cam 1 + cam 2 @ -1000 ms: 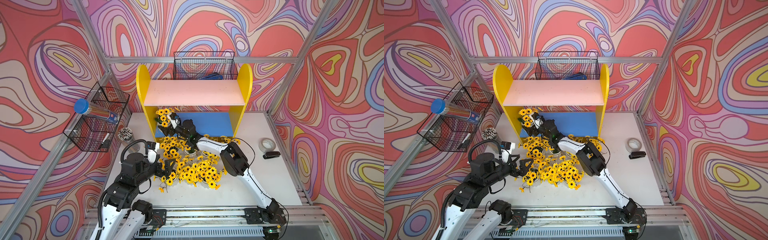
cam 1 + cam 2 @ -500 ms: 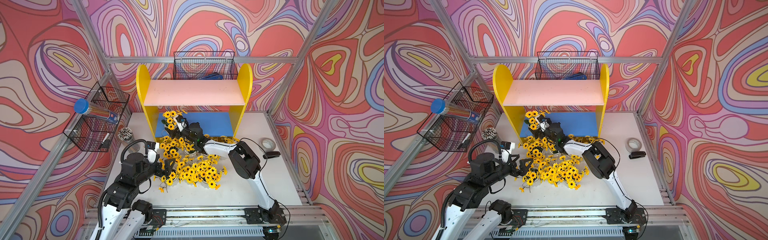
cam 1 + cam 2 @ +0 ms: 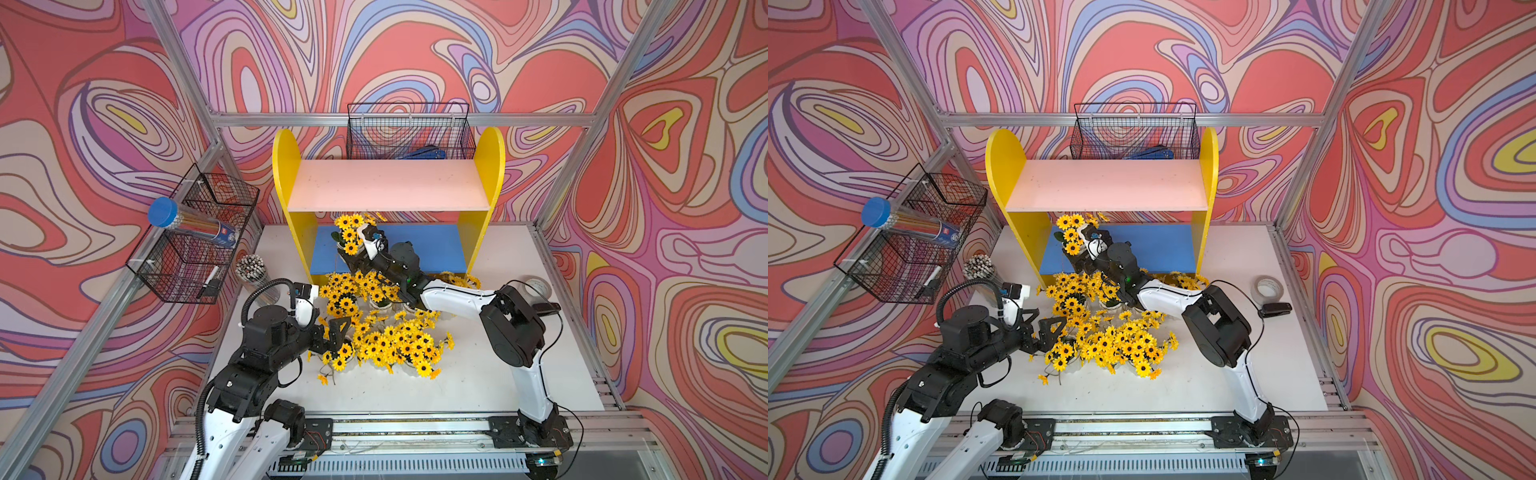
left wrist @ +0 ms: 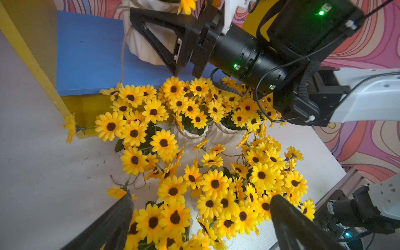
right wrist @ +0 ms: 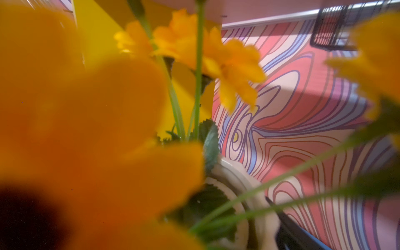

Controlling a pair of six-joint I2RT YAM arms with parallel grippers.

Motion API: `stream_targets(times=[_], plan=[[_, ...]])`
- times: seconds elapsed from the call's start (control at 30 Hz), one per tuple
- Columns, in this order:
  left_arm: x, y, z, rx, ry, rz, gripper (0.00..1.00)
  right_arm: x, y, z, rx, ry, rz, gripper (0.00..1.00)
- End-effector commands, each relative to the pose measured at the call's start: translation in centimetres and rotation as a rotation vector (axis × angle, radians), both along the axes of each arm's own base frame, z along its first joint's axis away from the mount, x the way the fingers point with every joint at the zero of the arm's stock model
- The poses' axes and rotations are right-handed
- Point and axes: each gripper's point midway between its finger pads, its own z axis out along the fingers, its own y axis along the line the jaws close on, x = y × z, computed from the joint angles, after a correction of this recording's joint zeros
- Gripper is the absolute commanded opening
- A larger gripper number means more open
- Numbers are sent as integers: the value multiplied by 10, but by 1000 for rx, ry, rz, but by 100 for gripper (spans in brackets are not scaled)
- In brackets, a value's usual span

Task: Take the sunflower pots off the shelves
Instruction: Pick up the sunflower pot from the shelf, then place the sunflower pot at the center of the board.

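Note:
The shelves (image 3: 286,166) stand at the back, a yellow unit with a bare pink upper board (image 3: 386,185) and a blue lower board (image 3: 432,249). One sunflower pot (image 4: 147,43), white and ribbed with twine, is over the blue board's left part. My right gripper (image 3: 353,259) is shut on it, a finger (image 4: 155,28) on each side. Whether the pot rests on the board I cannot tell. Its blurred flowers fill the right wrist view, with the rim (image 5: 233,173) showing. Several more sunflower pots (image 3: 390,332) crowd the table in front. My left gripper (image 4: 201,199) hangs open over them.
A wire basket (image 3: 195,241) with a blue-capped tube hangs on the left wall. Another basket (image 3: 409,133) hangs behind the shelves. A jar of pencils (image 3: 249,270) stands left of the flowers. A tape roll (image 3: 536,286) and black stapler (image 3: 546,307) lie at the right.
My right gripper has carried the pot to the right along the lower board, away from the left side panel. The left arm has stayed put.

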Motion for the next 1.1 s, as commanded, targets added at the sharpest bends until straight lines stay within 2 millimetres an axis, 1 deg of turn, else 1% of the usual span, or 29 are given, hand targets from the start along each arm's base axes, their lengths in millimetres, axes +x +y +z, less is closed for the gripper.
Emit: stream_targets(times=[0.0, 0.13, 0.3, 0.37, 0.4, 0.47, 0.57, 0.63, 0.77, 0.8, 0.87, 0.97, 1.07], plan=[[1, 1, 4, 2, -27, -1, 100, -8, -16, 45, 75, -63, -19, 0], [2, 0, 3, -1, -24, -6, 100, -18, -25, 42, 70, -21, -13, 0], [1, -3, 4, -11, -22, -21, 100, -33, -48, 42, 63, 5, -49, 0], [1, -4, 4, -14, -20, -26, 99, -43, -57, 45, 60, 9, -53, 0], [0, -4, 5, -15, -22, -27, 99, -48, -63, 53, 69, 1, -58, 0], [0, -5, 5, -19, -24, -31, 99, -58, -71, 60, 61, 8, -57, 0], [-1, -5, 6, -20, -27, -31, 99, -74, -79, 59, 30, 23, -55, 0], [-1, -6, 6, -24, -28, -33, 99, -85, -90, 59, 20, 25, -75, 0], [-1, -6, 6, -25, -26, -38, 99, -107, -117, 58, 1, 50, -123, 0], [-1, -7, 6, -26, -26, -39, 99, -115, -126, 57, -2, 58, -135, 0], [-2, -7, 7, -29, -29, -40, 99, -129, -143, 51, -15, 89, -167, 0], [-3, -7, 9, -34, -37, -44, 99, -153, -175, 30, 0, 173, -213, 0], [-4, -8, 10, -41, -40, -51, 99, -176, -217, 2, 11, 258, -302, 0]])
